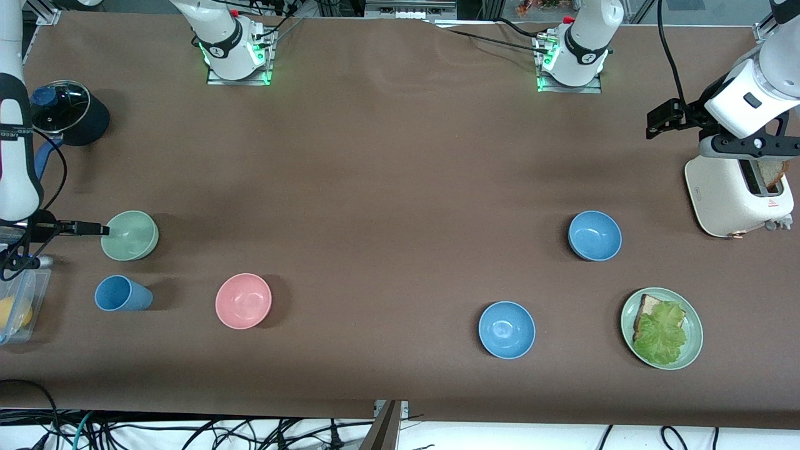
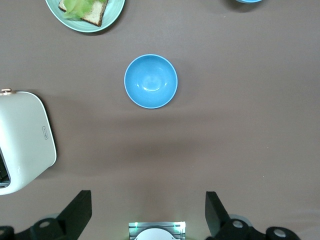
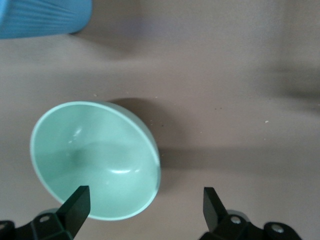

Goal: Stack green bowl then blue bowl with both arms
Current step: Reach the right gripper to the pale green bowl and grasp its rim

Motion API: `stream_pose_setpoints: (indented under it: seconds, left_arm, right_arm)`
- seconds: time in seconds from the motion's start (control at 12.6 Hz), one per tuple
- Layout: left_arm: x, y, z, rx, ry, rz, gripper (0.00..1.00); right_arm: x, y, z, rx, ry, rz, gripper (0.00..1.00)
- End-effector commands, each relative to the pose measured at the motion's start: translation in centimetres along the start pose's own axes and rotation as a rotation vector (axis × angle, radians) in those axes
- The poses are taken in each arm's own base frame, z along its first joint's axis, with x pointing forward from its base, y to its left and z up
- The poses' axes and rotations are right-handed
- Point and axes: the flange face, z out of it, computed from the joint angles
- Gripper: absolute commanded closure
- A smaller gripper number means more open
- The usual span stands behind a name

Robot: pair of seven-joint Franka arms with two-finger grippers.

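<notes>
The green bowl (image 1: 130, 235) stands near the right arm's end of the table and also shows in the right wrist view (image 3: 95, 160). My right gripper (image 1: 94, 229) (image 3: 145, 197) is open at its rim. One finger (image 3: 75, 205) is over the bowl's inside and the other is over bare table. Two blue bowls stand toward the left arm's end, one (image 1: 595, 235) (image 2: 150, 81) farther from the front camera than the other (image 1: 507, 329). My left gripper (image 1: 665, 119) (image 2: 147, 200) is open and empty, high up beside the toaster.
A blue cup (image 1: 122, 294) and a pink bowl (image 1: 243, 300) stand near the green bowl. A white toaster (image 1: 737, 194) and a green plate (image 1: 692, 350) with bread and lettuce are at the left arm's end. A lidded black pot (image 1: 65, 112) and a clear container (image 1: 19, 306) are at the right arm's end.
</notes>
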Motion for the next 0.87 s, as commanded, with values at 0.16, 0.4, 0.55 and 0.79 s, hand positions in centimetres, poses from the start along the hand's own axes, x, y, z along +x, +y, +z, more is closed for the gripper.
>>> stream_pose_setpoints:
  seconds: [0.16, 0.4, 0.55, 0.79]
  left_arm:
    - [-0.4, 0.0, -0.5, -0.008, -0.002, 0.000, 0.00]
    - [-0.4, -0.1, -0.5, -0.008, -0.003, -0.002, 0.00]
    - [-0.4, -0.1, -0.5, -0.008, -0.002, -0.002, 0.00]
    - [-0.4, -0.1, -0.5, -0.008, -0.003, -0.002, 0.00]
  right_arm:
    - [0.4, 0.2, 3.1, 0.070, 0.029, -0.018, 0.00]
    - [0.6, 0.0, 3.7, 0.069, 0.030, -0.028, 0.02]
    - [0.7, -0.2, 4.2, 0.078, 0.026, -0.026, 0.45]
    - [0.4, -0.3, 4.7, 0.091, 0.010, -0.024, 0.82]
